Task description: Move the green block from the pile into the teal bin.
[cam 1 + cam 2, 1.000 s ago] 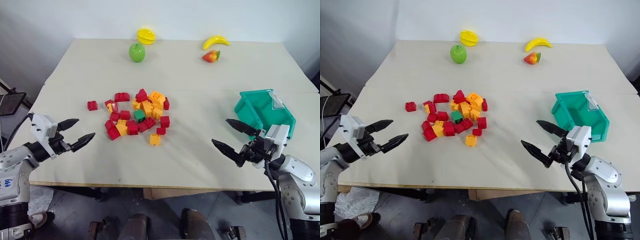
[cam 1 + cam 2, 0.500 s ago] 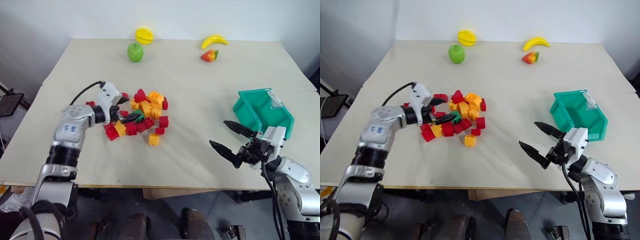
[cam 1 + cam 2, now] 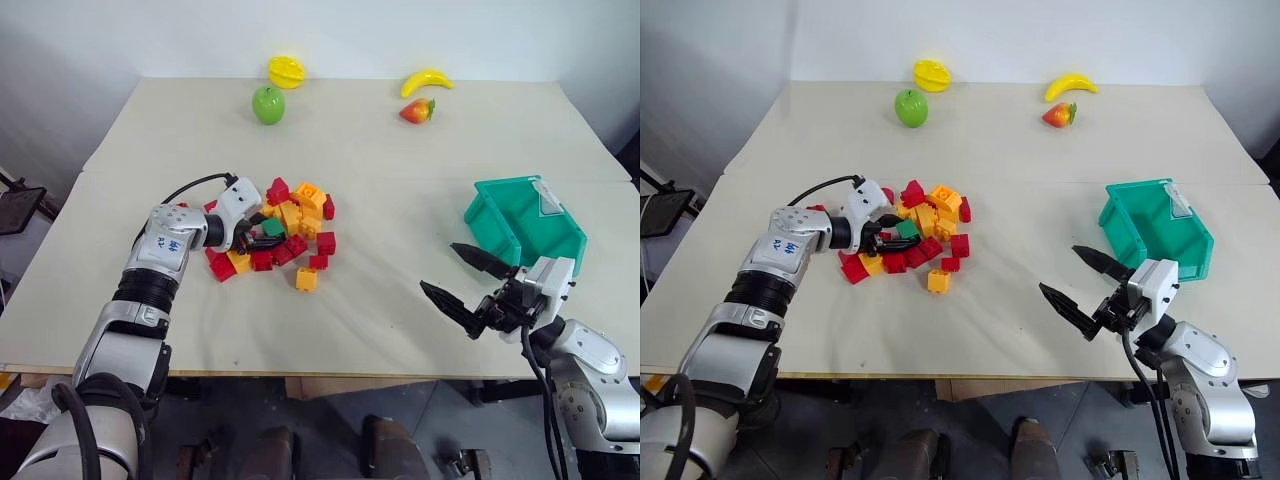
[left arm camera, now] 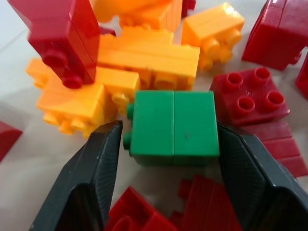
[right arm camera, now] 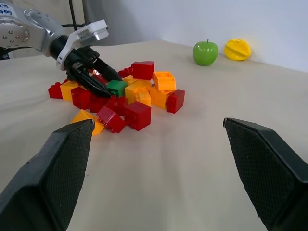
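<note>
A: Where is the left gripper (image 4: 166,144)?

B: At the pile (image 3: 285,225), left of centre. Its fingers (image 4: 96,168) stand on both sides of the green block (image 4: 173,126), not clearly pressing it (a small gap shows at one side).

A: And the right gripper (image 3: 466,285)?

B: Wide open, lower right, near the teal bin (image 3: 525,220).

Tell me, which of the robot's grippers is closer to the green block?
The left. The left gripper is at the pile with a finger on either side of the green block. The right gripper hangs open far across the table, just in front of the teal bin.
</note>
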